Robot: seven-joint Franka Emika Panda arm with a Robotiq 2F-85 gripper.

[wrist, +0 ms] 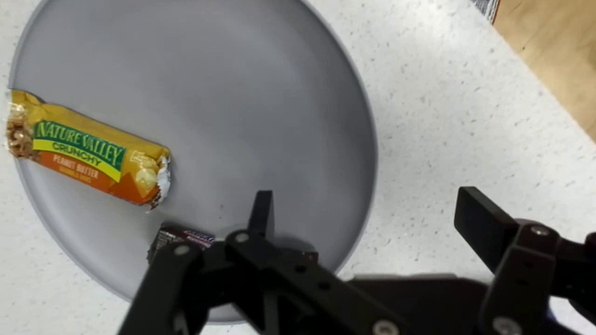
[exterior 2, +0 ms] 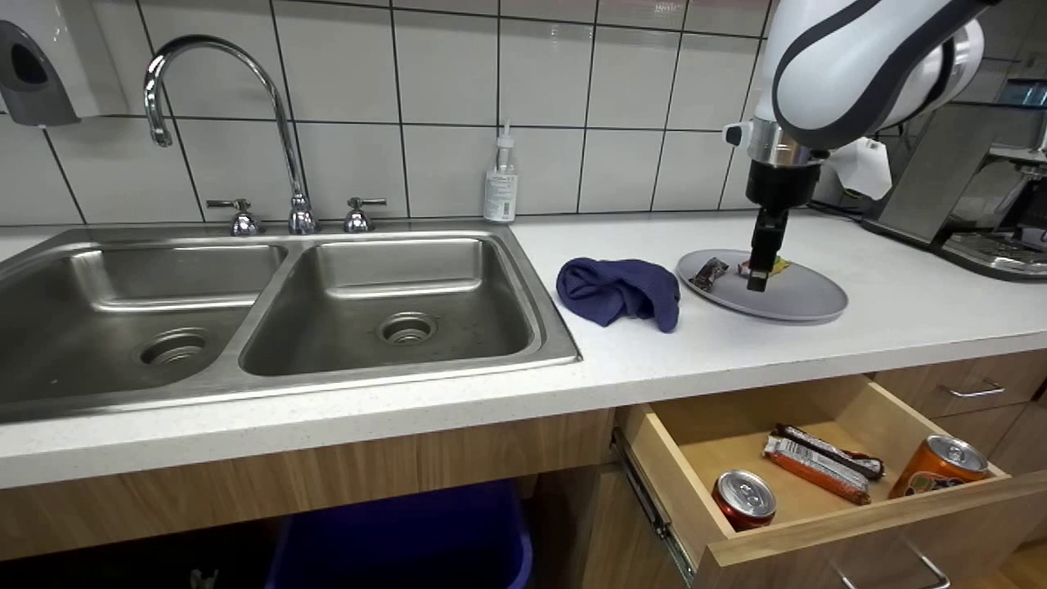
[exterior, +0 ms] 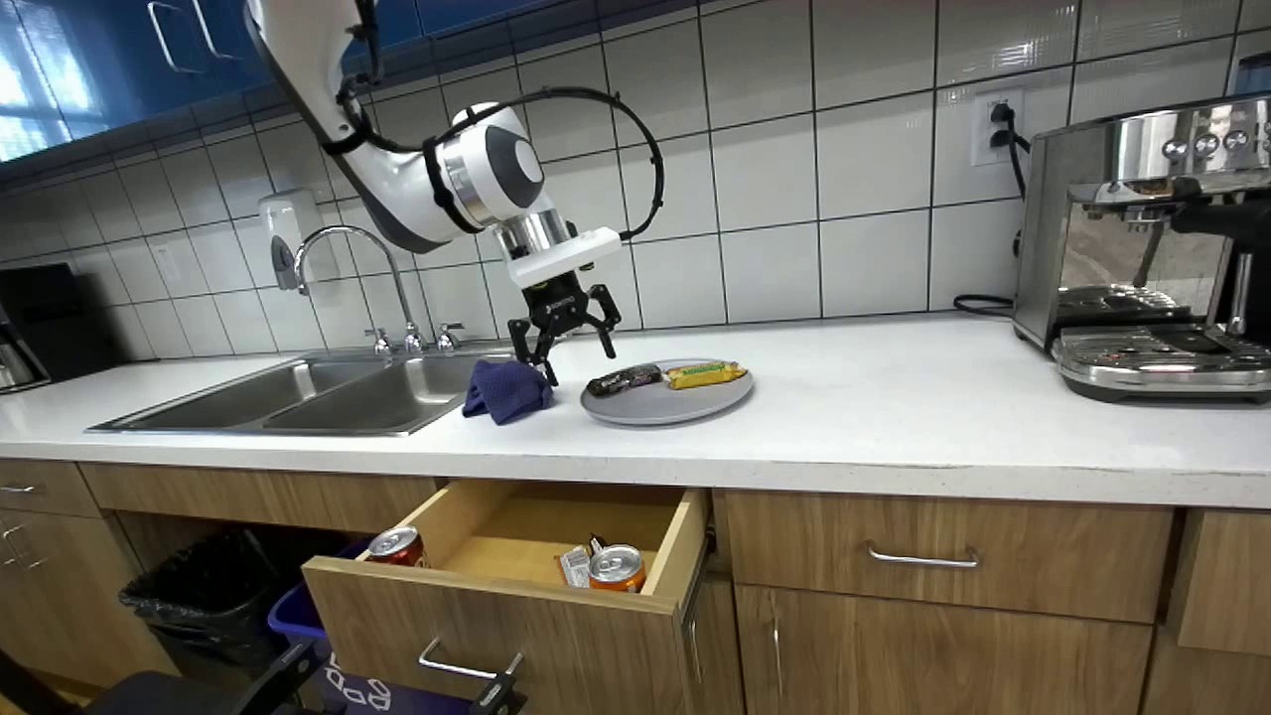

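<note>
My gripper (wrist: 366, 191) stands open with nothing between its fingers, above the left edge of a round grey plate (wrist: 209, 93) on the white counter. On the plate lies a yellow Nature Valley bar (wrist: 86, 149), at the left in the wrist view. A dark-wrapped bar (wrist: 186, 235) lies lower down there, partly hidden by the gripper's left finger. In an exterior view the gripper (exterior: 580, 365) hangs between a crumpled dark blue cloth (exterior: 506, 391) and the dark bar (exterior: 624, 380), with the yellow bar (exterior: 705, 374) further right.
Below the counter, a pulled-out drawer (exterior: 496, 606) holds an orange can (exterior 2: 941, 470), a red can (exterior 2: 744, 497) and wrapped bars (exterior 2: 818, 466). A double sink (exterior 2: 540, 343) with a tall faucet (exterior 2: 298, 172) lies beside the cloth. An espresso machine (exterior: 1162, 258) stands at the right.
</note>
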